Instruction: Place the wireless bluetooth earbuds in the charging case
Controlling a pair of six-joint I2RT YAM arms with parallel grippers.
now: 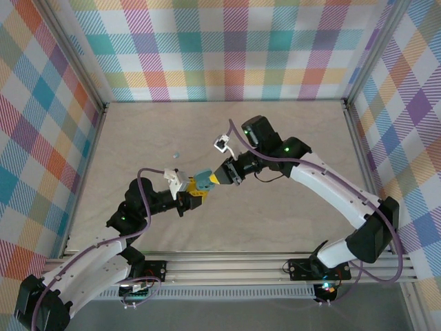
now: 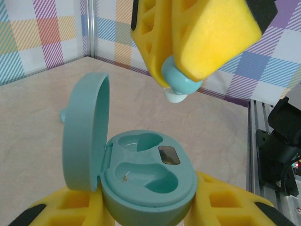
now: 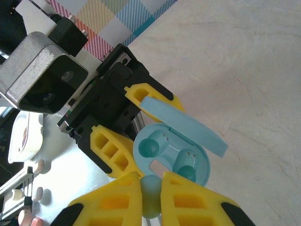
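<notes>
My left gripper point(image 1: 193, 190) is shut on the pale blue charging case point(image 2: 150, 176), gripping its base. The case's lid point(image 2: 85, 134) stands open to the left, and both sockets are empty. My right gripper point(image 3: 151, 197) is shut on one of the wireless bluetooth earbuds point(image 2: 181, 87). It holds that earbud just above the case, white tip pointing down. In the right wrist view the earbud point(image 3: 151, 188) sits between the yellow fingers point(image 3: 113, 202), right beside the case's rim point(image 3: 141, 155). Another earbud point(image 1: 175, 156) lies on the table behind the case.
The pale table point(image 1: 279, 127) stretches to the plaid walls. An aluminium rail point(image 1: 227, 265) runs along the near edge between the arm bases. The loose earbud point(image 2: 62, 115) on the table lies left of the open lid.
</notes>
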